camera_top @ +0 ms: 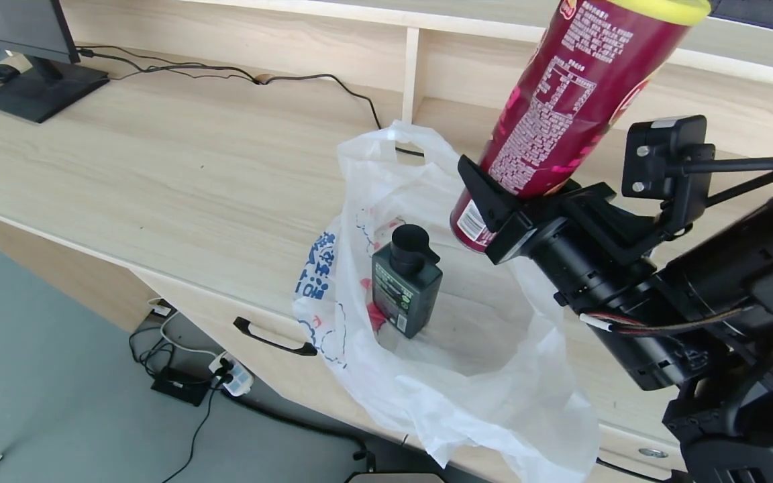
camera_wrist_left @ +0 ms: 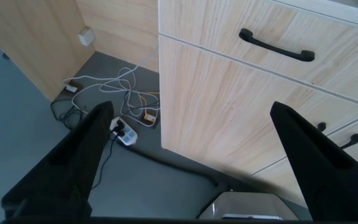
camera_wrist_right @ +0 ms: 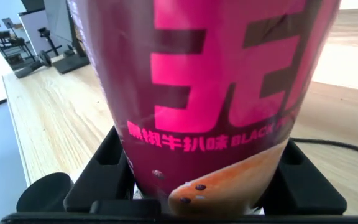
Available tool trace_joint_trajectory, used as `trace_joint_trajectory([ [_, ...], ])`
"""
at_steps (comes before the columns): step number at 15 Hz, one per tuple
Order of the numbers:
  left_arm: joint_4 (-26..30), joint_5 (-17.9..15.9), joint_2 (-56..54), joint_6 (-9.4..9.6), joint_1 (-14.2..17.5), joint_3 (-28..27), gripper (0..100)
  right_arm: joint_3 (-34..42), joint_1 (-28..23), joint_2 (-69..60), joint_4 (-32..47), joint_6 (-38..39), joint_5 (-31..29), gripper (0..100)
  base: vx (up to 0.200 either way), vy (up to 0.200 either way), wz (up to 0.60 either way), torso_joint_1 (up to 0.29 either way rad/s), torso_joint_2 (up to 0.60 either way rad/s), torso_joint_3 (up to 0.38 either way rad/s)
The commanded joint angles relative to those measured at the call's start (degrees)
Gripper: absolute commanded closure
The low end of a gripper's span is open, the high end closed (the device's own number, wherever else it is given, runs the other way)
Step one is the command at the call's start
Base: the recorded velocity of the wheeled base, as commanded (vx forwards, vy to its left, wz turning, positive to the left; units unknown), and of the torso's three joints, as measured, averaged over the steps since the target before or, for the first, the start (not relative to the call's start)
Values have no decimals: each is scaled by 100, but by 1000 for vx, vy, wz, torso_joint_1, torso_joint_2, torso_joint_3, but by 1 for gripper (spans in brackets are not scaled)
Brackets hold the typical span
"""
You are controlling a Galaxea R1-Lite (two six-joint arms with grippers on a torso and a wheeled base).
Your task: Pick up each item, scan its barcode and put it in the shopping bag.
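Note:
A tall maroon chip can (camera_top: 561,107) with a yellow lid is held tilted above the table, its base clamped in my right gripper (camera_top: 504,218). The can (camera_wrist_right: 210,93) shows close up in the right wrist view, between the black fingers (camera_wrist_right: 95,171). Just below and left of it stands an open white plastic shopping bag (camera_top: 427,376) at the table's front edge. Inside the bag lies a dark green bottle (camera_top: 405,282) with a black cap. My left gripper (camera_wrist_left: 191,162) hangs open just above table height, facing the wooden drawer fronts (camera_wrist_left: 241,106), with nothing between its fingers.
A monitor stand (camera_top: 31,80) and black cables (camera_top: 225,70) sit at the table's back left. A wooden divider (camera_top: 412,74) rises behind the bag. Drawers with black handles (camera_top: 272,339) lie under the table edge, and a power strip with cords (camera_top: 232,379) is on the floor.

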Motion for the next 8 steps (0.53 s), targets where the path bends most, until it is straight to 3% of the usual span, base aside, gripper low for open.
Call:
trace_joint_trajectory([
  [1,-1,-7,9,6,-1,0,0,-87,0,234,-8,5,2,100,0,0,0,0,0,0],
  [8,-1,1,9,-2,-1,0,0,19,18,322,-8,-3,11,100,0,0,0,0,0,0],
])
